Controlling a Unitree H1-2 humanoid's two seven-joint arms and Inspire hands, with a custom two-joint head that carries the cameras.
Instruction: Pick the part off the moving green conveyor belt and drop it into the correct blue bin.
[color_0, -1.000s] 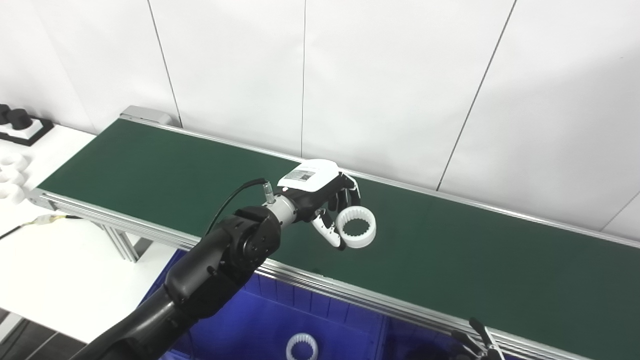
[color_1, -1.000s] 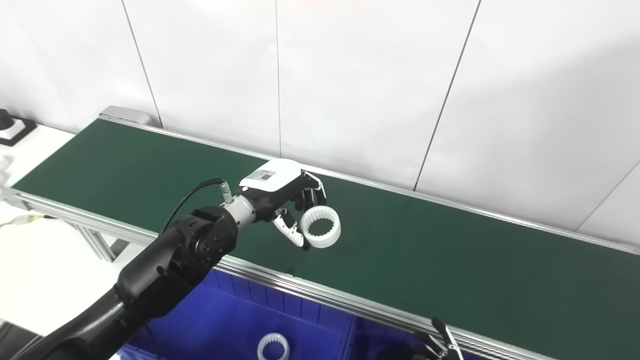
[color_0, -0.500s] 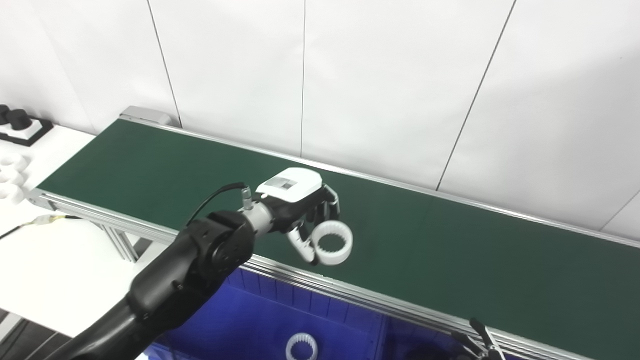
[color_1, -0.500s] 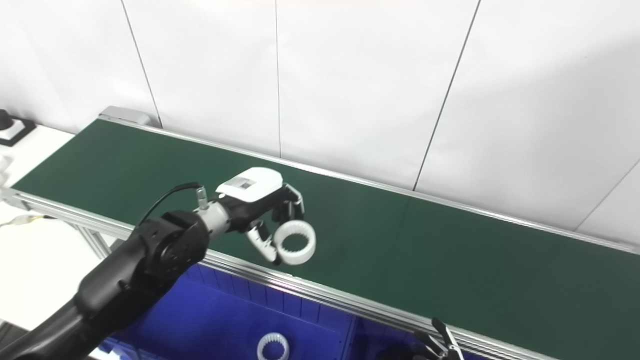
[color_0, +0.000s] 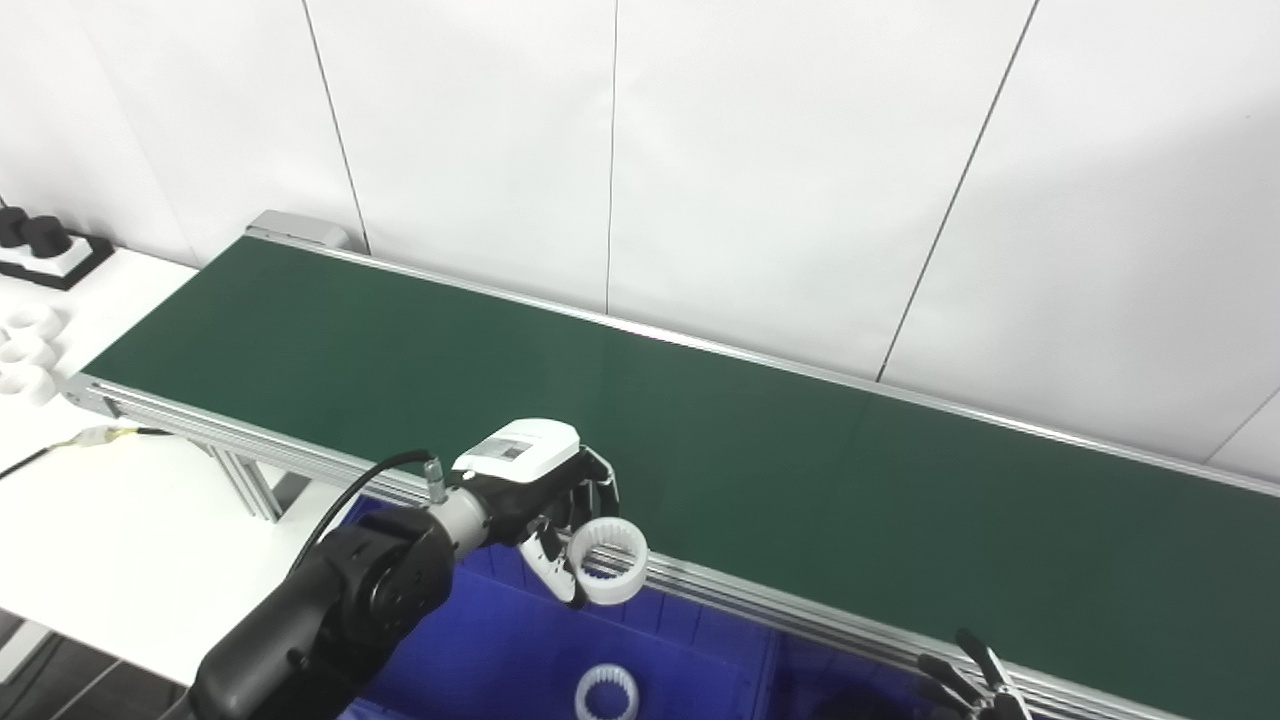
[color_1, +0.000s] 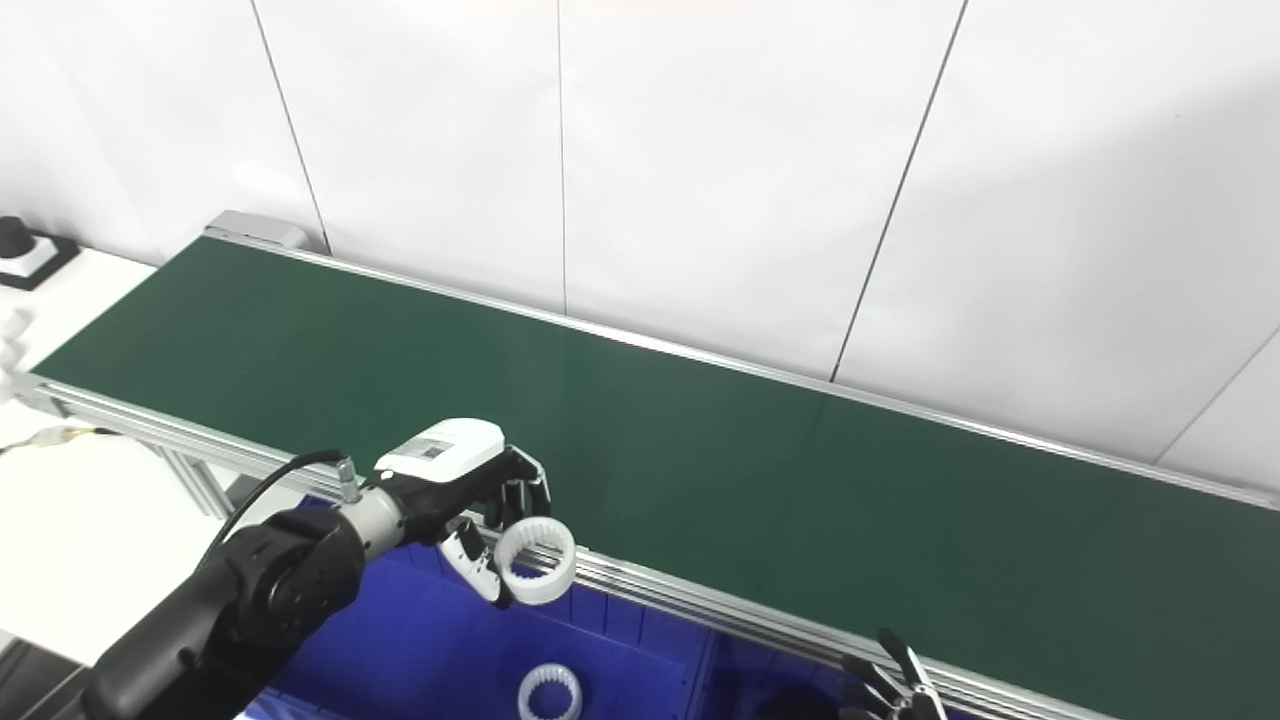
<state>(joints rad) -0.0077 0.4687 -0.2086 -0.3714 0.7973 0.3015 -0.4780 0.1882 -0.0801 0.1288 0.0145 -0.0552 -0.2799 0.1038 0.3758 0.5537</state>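
The green conveyor belt (color_0: 640, 420) is shown running above the blue bin (color_0: 480, 660), in which one ring (color_0: 606, 692) is already lying. The white toothed ring (color_0: 607, 560) is being held over the belt's near rail, pinched at its rim by the closed left hand (color_0: 545, 495); it is judged light, rigid and smooth. Of the right hand (color_0: 975, 680), only spread fingertips are being shown.

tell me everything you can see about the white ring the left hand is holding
The white ring is a short, matte, plastic-looking cylinder with a ridged, toothed inner wall and a smooth outside. The left hand is shut on it, its fingers and thumb pinching the rim, with the opening tilted toward the camera. It hangs clear of the green belt, in front of the belt's near metal rail, above the blue bin.
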